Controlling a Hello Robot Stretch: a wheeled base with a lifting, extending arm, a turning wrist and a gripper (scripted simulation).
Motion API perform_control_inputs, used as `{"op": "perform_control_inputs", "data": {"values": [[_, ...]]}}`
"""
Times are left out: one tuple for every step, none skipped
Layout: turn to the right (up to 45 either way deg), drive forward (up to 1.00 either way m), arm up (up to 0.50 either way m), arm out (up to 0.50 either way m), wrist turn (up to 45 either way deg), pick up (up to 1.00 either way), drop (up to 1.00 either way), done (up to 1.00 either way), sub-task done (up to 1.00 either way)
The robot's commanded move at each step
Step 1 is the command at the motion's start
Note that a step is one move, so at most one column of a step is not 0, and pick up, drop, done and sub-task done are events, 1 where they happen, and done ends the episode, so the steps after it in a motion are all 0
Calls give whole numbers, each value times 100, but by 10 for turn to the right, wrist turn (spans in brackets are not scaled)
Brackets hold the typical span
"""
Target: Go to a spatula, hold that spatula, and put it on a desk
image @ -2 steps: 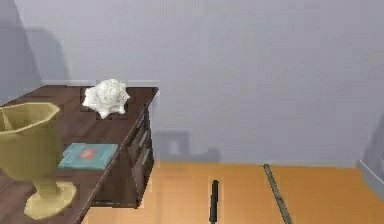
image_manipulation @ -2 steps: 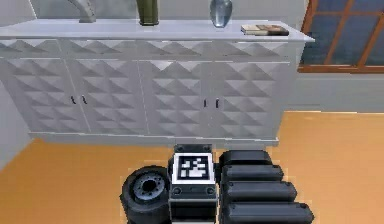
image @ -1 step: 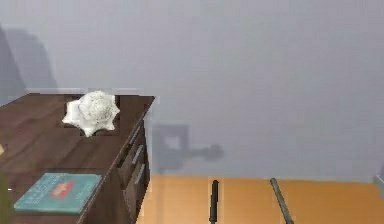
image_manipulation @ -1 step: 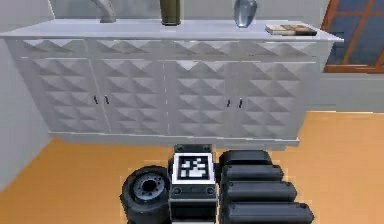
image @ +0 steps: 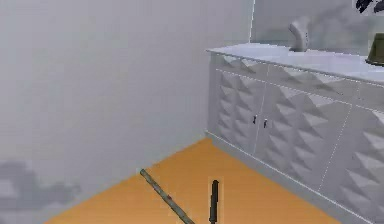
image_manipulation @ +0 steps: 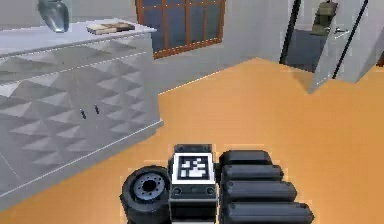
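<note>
Arm side view, bottom centre: gripper (image_manipulation: pixel 148 195) beside white marker square (image_manipulation: pixel 192 167); fingers' state and load cannot be told. Upper left: white sideboard (image_manipulation: pixel 70 90) bearing vase (image_manipulation: pixel 54 14).

**Orange floor, grey wall, white cabinet**

Ahead of me a plain grey wall (image: pixel 90 80) met an orange floor (image: pixel 250 185). A white cabinet (image: pixel 300 115) with faceted doors ran along the forward view's right. In the arm side view its top carried a grey vase (image_manipulation: pixel 54 14) and a book (image_manipulation: pixel 110 27). Beyond it stood a wood-framed window (image_manipulation: pixel 180 22), with a doorway (image_manipulation: pixel 315 40) farther right.
</note>
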Motion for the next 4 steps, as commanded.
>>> {"op": "perform_control_inputs", "data": {"values": [[450, 0, 0, 0, 0, 0, 0, 0, 0], [0, 10, 0, 0, 0, 0, 0, 0, 0], [-450, 0, 0, 0, 0, 0, 0, 0, 0], [-390, 0, 0, 0, 0, 0, 0, 0, 0]]}}
